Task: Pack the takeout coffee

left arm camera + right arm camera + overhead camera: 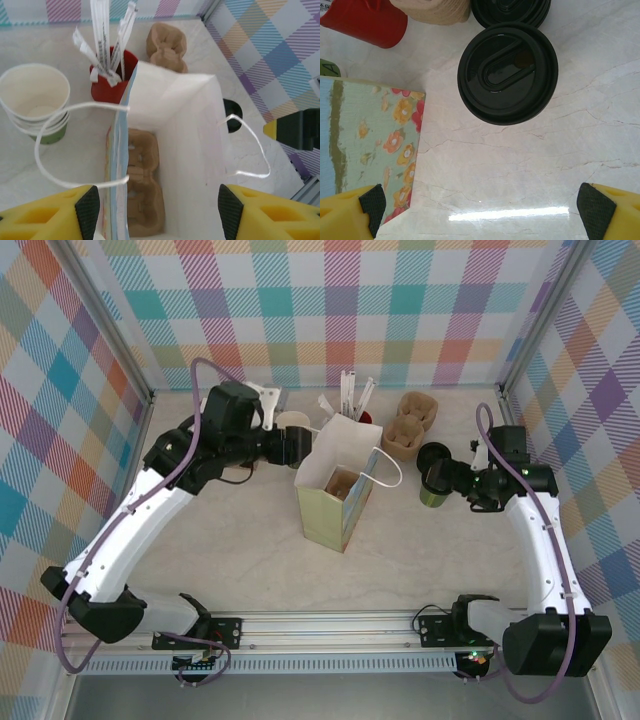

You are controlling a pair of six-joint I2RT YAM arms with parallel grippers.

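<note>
The right pincer (480, 205) stands wide, its pads (372, 202) at the bottom corners of its wrist view with only bare desk (520, 165) between them, holding nothing. Just ahead of the fingertips, a little toward the right-hand pad, is the takeout coffee (507, 72), seen down onto its round black lid. It stands upright on the desk, so its long axis runs vertically and the jaws would have to close on its sides. From overhead this arm is plainly the nearer one, with the cup just beside its tip. Beyond the cup lies a second black lid (510, 10).

To the cup's left stands the paper bag (335, 505), its flowered side (395, 130) near the cup but apart from it. The move that counts, I judge, is a short reach forward, a grasp, then a lift leftward over the bag's rim.

The left pincer (159, 210) hangs over the bag's open mouth, jaws apart and gripping nothing that I can see. A cardboard carrier (145, 185) lies in the bottom of the bag. A red cup (107, 87) of stirrers stands behind.
</note>
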